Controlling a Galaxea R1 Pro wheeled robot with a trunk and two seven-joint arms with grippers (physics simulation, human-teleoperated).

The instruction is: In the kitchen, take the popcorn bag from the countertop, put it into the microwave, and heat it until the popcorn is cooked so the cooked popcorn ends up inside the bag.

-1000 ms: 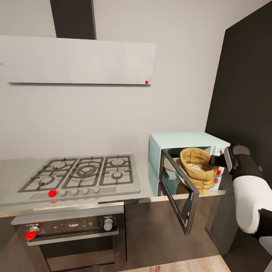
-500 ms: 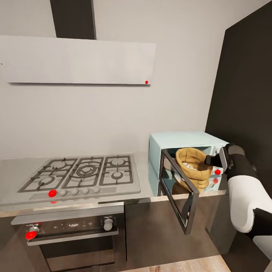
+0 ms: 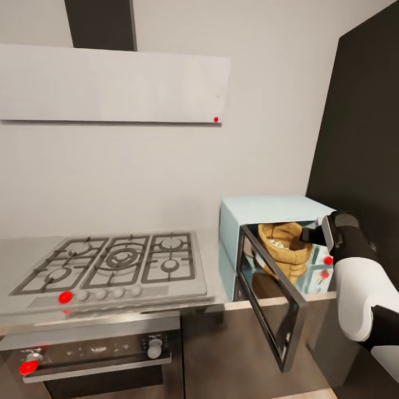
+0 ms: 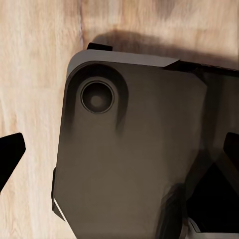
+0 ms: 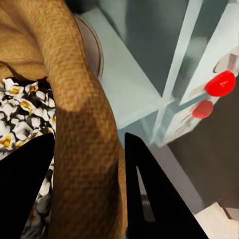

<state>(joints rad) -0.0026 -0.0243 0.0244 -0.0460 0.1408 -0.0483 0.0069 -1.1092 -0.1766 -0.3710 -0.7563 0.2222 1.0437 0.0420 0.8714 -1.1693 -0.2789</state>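
The pale mint-blue microwave stands on the grey countertop, its dark glass door swung wide open toward me. Inside its opening the tan popcorn bag is held tilted, white popcorn showing in its mouth. My right gripper is shut on the bag's rolled rim. In the right wrist view the rim runs between the two black fingers, with popcorn inside and the microwave's red knobs beside. My left gripper is open, over the wooden floor and my dark base.
A steel gas hob lies left of the microwave, with a built-in oven beneath and a flat range hood above. A tall dark cabinet closes the right side. The open door juts past the counter edge.
My right gripper has carried the bag slightly further into the microwave cavity. The head camera has also shifted, sliding the whole scene.
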